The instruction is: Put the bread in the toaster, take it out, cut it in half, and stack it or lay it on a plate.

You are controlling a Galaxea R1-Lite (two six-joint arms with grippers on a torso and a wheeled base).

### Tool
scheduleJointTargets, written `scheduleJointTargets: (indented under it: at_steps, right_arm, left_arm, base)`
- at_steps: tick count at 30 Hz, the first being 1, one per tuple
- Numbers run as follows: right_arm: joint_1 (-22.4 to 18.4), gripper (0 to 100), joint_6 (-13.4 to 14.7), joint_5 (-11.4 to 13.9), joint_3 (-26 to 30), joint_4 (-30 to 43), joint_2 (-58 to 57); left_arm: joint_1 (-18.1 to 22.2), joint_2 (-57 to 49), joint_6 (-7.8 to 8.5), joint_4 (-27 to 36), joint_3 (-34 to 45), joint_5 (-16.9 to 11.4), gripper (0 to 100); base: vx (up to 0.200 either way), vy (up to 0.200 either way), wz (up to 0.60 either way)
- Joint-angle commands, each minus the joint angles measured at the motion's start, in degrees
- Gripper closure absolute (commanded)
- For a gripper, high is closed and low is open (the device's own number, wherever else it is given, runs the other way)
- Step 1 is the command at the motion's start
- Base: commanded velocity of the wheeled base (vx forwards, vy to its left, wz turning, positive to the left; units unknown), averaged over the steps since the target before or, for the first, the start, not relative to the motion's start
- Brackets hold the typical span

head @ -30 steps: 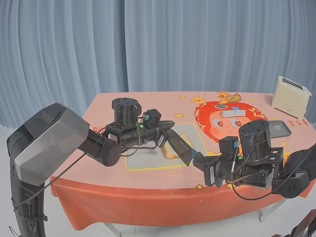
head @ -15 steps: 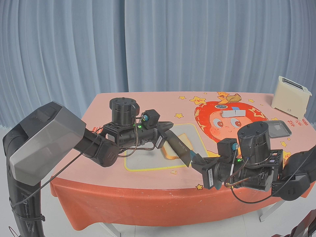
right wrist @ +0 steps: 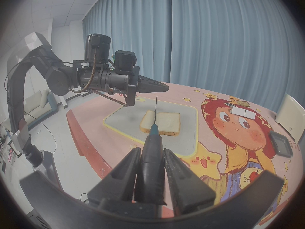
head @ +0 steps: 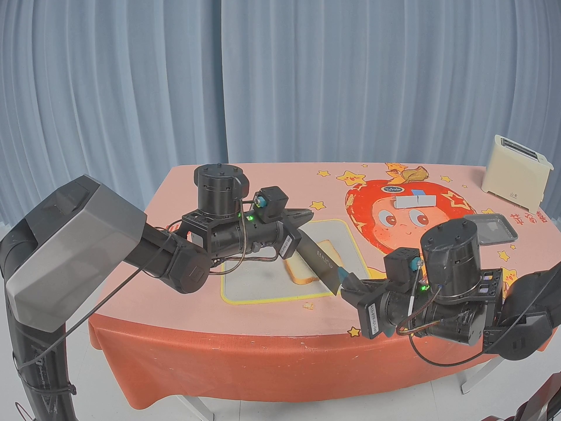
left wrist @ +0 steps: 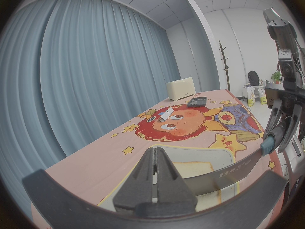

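Right wrist view, centre: right gripper [right wrist: 152, 150] clamps the knife [right wrist: 153, 134], blade edge-on over the bread's [right wrist: 166, 123] middle; left gripper [right wrist: 159, 87], closed, upper left.

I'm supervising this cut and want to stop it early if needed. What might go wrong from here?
1. The left gripper, shut, hovers above the bread rather than pressing it, so the slice may slide on the cutting board under the knife.
2. The blade in the right gripper lies close to the left gripper; a sawing stroke might strike it.
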Motion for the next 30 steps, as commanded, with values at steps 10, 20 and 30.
scheduleJointTargets:
  at_steps: [10, 20, 30]
  right_arm:
    - [0.2, 100, 0.1, -0.1, 0.3, 0.0, 0.5]
    - [0.4, 100, 0.1, -0.9, 0.3, 0.0, 0.9]
    - [0.4, 100, 0.1, -1.2, 0.5, 0.0, 1.0]
  left_arm:
    - [0.2, 0.1, 0.42, -0.3, 2.8, 0.2, 100]
    - [0.6, 0.0, 1.74, -0.4, 5.0, 0.2, 100]
    - [0.6, 1.1, 1.74, -0.4, 5.8, 0.3, 100]
  base:
    - [0.0, 0.0, 0.0]
    - [0.0, 0.0, 0.0]
    - [0.0, 0.0, 0.0]
